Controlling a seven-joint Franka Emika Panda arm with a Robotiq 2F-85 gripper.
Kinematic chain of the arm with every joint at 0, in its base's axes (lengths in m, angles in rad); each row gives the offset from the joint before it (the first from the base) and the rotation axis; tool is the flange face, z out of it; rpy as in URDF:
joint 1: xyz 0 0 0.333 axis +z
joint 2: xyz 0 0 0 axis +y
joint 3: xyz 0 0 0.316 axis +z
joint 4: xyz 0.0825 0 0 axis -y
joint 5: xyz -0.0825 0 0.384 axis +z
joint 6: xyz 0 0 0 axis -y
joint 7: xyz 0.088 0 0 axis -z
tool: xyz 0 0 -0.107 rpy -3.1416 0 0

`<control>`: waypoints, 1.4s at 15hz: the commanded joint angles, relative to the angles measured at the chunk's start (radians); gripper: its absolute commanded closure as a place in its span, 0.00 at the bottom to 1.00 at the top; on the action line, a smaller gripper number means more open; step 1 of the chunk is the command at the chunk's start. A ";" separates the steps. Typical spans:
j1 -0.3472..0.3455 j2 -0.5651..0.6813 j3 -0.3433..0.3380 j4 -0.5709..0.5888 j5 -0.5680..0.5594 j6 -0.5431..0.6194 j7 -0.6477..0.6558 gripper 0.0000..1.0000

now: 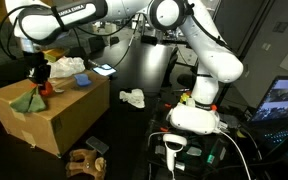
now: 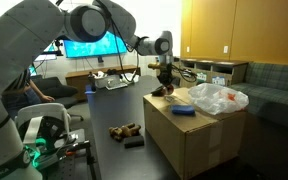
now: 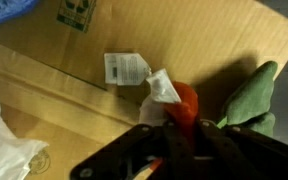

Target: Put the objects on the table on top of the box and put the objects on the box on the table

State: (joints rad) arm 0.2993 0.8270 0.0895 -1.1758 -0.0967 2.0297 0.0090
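One brown cardboard box [image 1: 64,118] stands at the left in an exterior view, with the dark desk [image 1: 149,75] spreading to its right; its top flaps lie flat and its sides are plain. Three items are counted on the box top: one red toy with green leaves [image 1: 26,100], one crumpled clear plastic bag [image 1: 66,68] and one blue item [image 1: 82,81]. One white arm [image 1: 199,60] reaches over the box. Its jaws stand narrow, closed on the red toy, which sits at the box top. The dark lettering on the arm's upper link is too small to read with certainty. In the wrist view, two labels show: one green-and-white label [image 3: 76,12] on the cardboard at the upper edge and one white tag on the red toy; the print on both is illegible. On the desk, three items are counted: one brown item [image 1: 82,163], one small dark item [image 1: 97,146] near it, and one crumpled white item [image 1: 132,97] well apart from both.
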 commanded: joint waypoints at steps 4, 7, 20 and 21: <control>-0.027 -0.220 0.039 -0.394 -0.023 0.060 -0.171 0.97; -0.039 -0.301 0.051 -0.533 -0.006 0.128 -0.155 0.97; -0.121 -0.719 0.142 -1.221 0.264 0.465 -0.157 0.97; -0.120 -0.753 0.150 -1.279 0.300 0.494 -0.162 0.97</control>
State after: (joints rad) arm 0.1965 0.2178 0.2038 -2.2595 0.1103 2.4306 -0.1331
